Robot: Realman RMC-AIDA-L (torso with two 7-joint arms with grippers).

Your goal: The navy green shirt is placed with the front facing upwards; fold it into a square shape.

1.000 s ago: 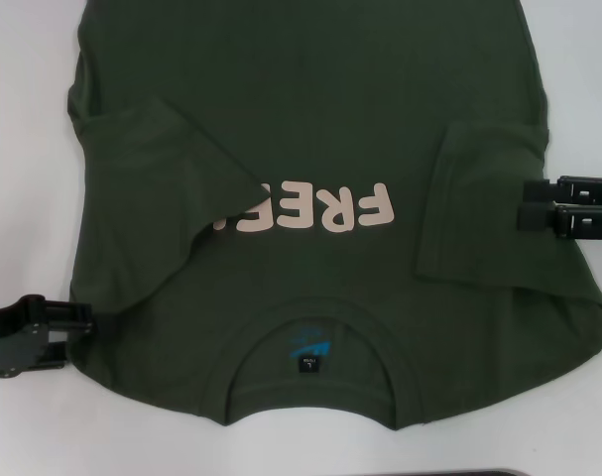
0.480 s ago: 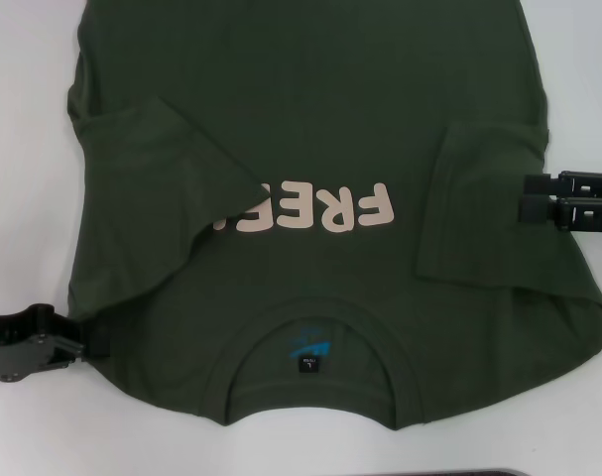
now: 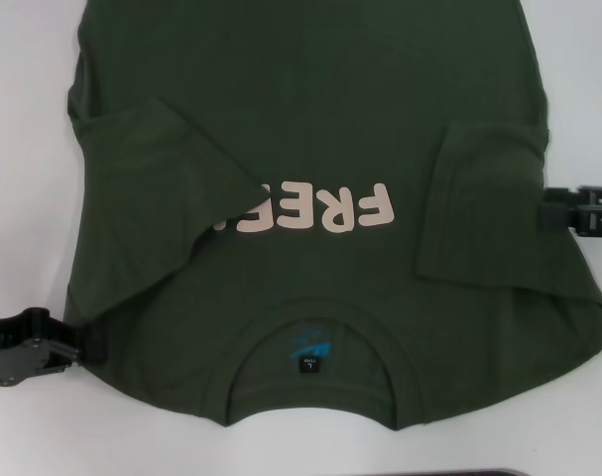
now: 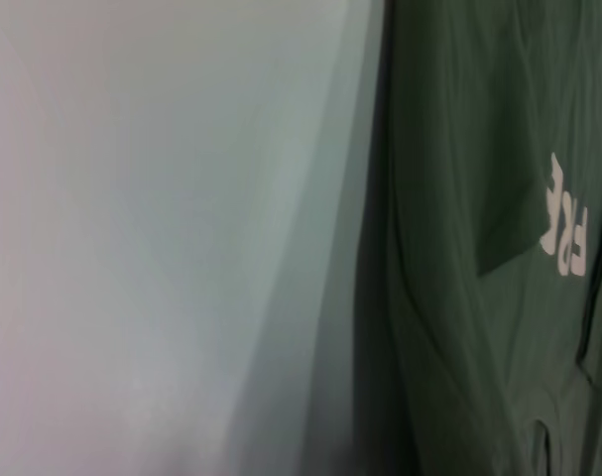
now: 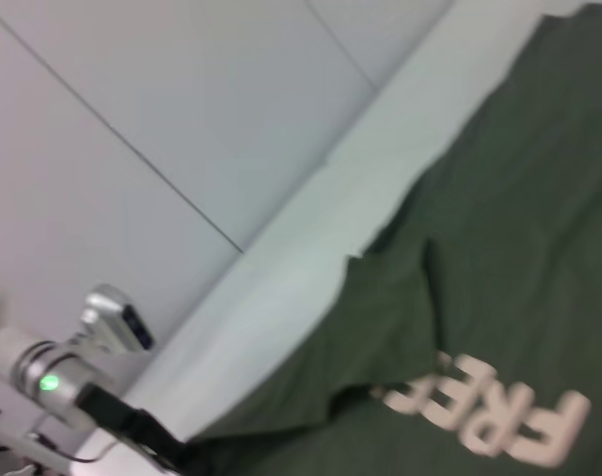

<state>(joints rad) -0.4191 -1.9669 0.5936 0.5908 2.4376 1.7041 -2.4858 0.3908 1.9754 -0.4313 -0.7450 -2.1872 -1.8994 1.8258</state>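
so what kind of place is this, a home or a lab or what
Probably a lab or test bench, not a home: a plain white table holds only the navy green shirt, the left gripper and right gripper sit at its edges, and pale panelled walls stand behind.

Navy green shirt [image 5: 479,297], sleeve folded inward, left gripper [image 5: 157,436] at edge

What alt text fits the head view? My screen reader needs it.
A navy green shirt lies front up on a white table, both sleeves folded inward. The left gripper is at its collar-end left edge; the right gripper is at its right edge.
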